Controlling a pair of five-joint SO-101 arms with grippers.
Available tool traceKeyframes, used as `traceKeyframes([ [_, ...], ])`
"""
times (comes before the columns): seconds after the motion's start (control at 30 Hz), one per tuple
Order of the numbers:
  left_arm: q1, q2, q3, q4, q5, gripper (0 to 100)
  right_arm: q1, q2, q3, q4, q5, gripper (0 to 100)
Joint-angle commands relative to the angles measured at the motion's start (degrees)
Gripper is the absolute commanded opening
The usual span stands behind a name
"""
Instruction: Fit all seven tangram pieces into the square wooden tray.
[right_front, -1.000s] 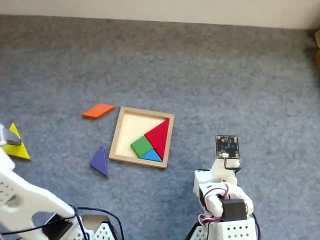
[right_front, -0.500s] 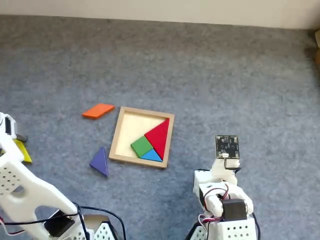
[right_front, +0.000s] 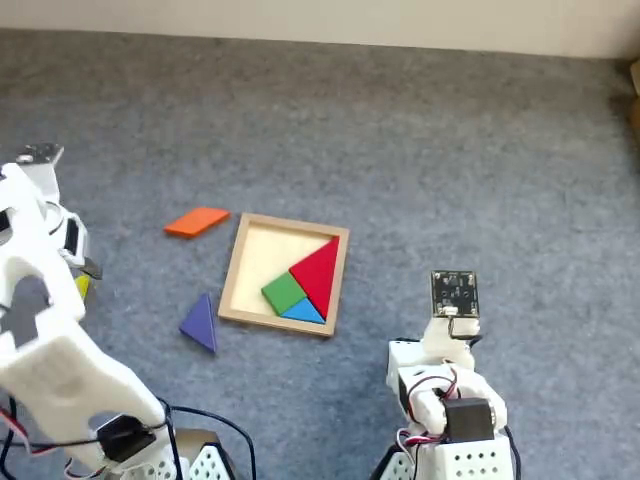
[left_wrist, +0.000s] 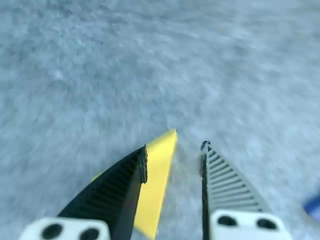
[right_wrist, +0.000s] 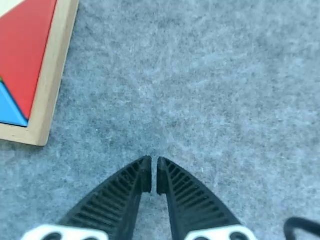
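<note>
Grey carpet-like mat (right_front: 470, 150) covering the table, pale wall strip (right_front: 350, 20) running along the far edge. Wooden tray (right_front: 232, 285) sitting mid-mat, holding red triangle (right_front: 318, 272), green square (right_front: 283, 292) and blue triangle (right_front: 303, 311). Orange parallelogram (right_front: 197, 221) and purple triangle (right_front: 200, 322) lying just outside it. Left gripper (left_wrist: 173, 155) gaping wide, yellow triangle (left_wrist: 156, 185) sitting between the jaws against one finger, clear of the other. Right gripper (right_wrist: 150, 174) hovering near the tray corner, jaws nearly touching, gripping nothing
</note>
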Motion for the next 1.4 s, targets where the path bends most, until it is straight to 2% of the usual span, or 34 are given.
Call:
traceKeyframes([
  [0.0,-2.0,-16.5,6.7,0.4,0.4,26,0.7,-1.6,7.9,0.4,-0.4,3.4],
  [0.07,-4.4,-20.3,10.2,-0.1,0.4,31,0.7,-1.6,7.9,0.4,-0.4,3.4],
  [0.13,-7.4,-22.1,12.6,-1.7,-0.7,32,0.7,-1.6,7.9,0.4,-0.4,3.4],
  [0.23,-11.5,-22.5,15.2,-4.7,-7.0,30,0.7,-1.6,7.9,0.4,-0.4,3.4],
  [0.4,-16.6,-16.8,16.6,-10.5,-11.4,29,0.7,-1.6,7.9,0.4,-0.4,3.4],
  [0.5,-17.4,-11.0,14.6,-11.6,-13.3,29,0.7,-1.6,7.9,0.4,-0.4,3.4],
  [0.73,-13.2,2.2,10.1,-11.3,-13.7,29,0.7,-1.6,7.9,0.4,-0.4,3.4],
  [0.83,-10.4,2.8,10.7,-11.3,-13.4,29,0.7,-1.6,7.9,0.4,-0.4,3.4],
  [0.97,-7.0,2.7,11.4,-11.3,-9.5,29,0.7,-1.6,7.9,0.4,-0.4,3.4],
  [1.37,0.7,2.7,11.9,-11.2,-9.1,15,0.5,-1.6,7.9,0.4,-0.4,3.4],
])
